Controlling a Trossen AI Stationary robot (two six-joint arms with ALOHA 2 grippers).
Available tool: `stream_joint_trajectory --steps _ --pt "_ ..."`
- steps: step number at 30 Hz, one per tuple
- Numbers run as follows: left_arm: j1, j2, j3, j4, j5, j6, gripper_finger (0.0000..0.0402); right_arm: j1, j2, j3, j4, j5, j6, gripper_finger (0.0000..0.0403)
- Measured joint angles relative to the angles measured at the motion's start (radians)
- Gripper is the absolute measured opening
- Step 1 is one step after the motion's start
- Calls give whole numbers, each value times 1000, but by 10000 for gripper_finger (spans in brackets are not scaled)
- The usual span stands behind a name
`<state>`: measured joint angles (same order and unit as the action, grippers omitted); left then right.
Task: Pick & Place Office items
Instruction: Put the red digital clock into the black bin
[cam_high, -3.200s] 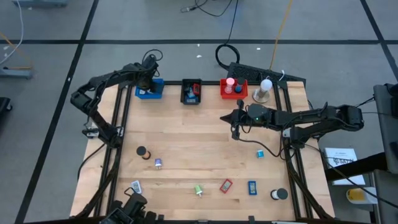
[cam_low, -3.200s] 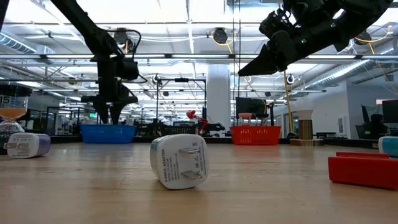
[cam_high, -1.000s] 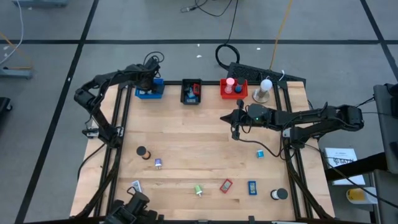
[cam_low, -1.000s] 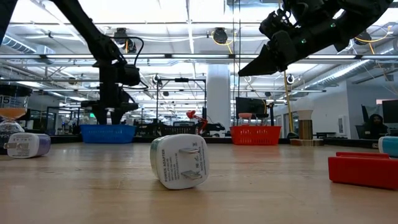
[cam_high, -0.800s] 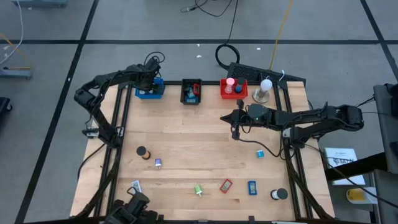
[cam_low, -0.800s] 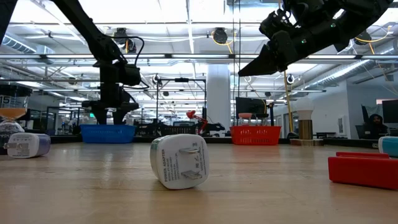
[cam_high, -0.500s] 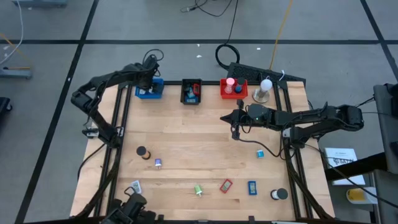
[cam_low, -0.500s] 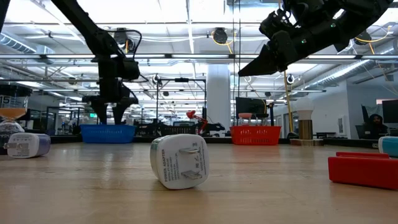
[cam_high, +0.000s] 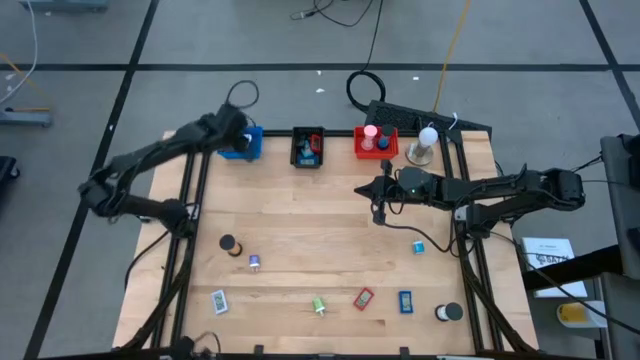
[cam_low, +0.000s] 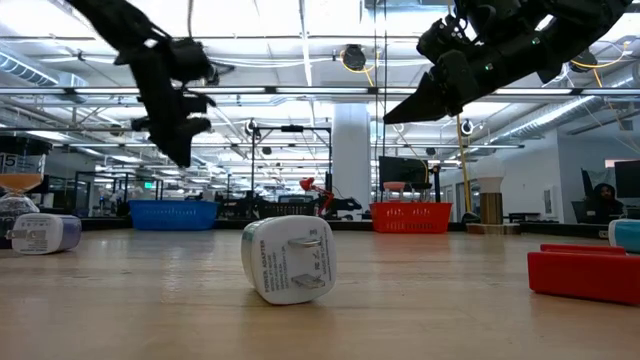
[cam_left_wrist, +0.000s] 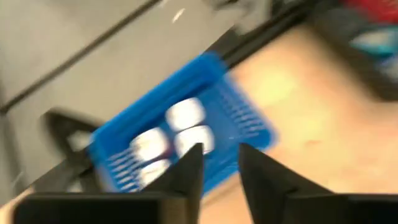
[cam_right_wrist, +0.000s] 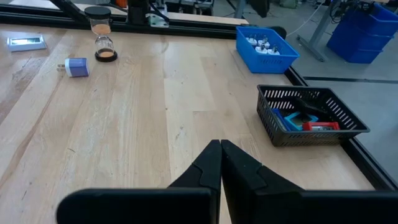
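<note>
My left gripper (cam_high: 232, 135) hangs above the blue tray (cam_high: 247, 143) at the table's far left, tipped down, its fingers a little apart (cam_left_wrist: 217, 168) with nothing between them. White items (cam_left_wrist: 185, 127) lie in that tray. My right gripper (cam_high: 378, 203) waits shut (cam_right_wrist: 221, 163) above the table's middle right. Loose office items lie on the near half: a white plug (cam_low: 288, 258), a purple plug (cam_high: 254, 262), a green piece (cam_high: 319, 305), a red rectangle (cam_high: 363, 298), a blue rectangle (cam_high: 405, 301) and a teal piece (cam_high: 419, 246).
A black tray (cam_high: 308, 148) and a red tray (cam_high: 375, 142) stand along the far edge beside the blue one, with a white ball-topped stand (cam_high: 425, 143) at the far right. A small hourglass (cam_right_wrist: 102, 37) stands near the purple plug. Bare wood lies between trays and items.
My left gripper has risen from just over the blue tray and drawn back toward the table's left edge, tipping and rolling as it went. Its fingers, partly open half a second ago, now stand closer together. My right arm has kept still.
</note>
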<state>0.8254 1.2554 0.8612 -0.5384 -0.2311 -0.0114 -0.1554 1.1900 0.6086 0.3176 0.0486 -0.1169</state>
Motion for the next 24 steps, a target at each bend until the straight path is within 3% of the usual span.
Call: stream_joint_trajectory --steps 5,9,14,16,20,22,24 --pt "-118 -167 -244 319 85 62 13 0 0 0 15 1 20 2" --pt "-207 -256 -405 622 160 70 17 0 0 0 14 1 66 2" --pt "-299 -283 -534 941 339 83 25 0 0 0 15 -3 105 2" --pt "-342 -277 -558 987 362 100 26 0 0 0 47 -86 155 2" --pt "-437 -242 -586 1049 346 142 26 20 -1 1 205 -384 287 2" --pt "-484 -215 -592 1088 333 144 26 53 -1 1 241 -428 318 2" --pt "-528 -183 -592 1146 315 140 26 85 -9 6 211 -402 325 2"
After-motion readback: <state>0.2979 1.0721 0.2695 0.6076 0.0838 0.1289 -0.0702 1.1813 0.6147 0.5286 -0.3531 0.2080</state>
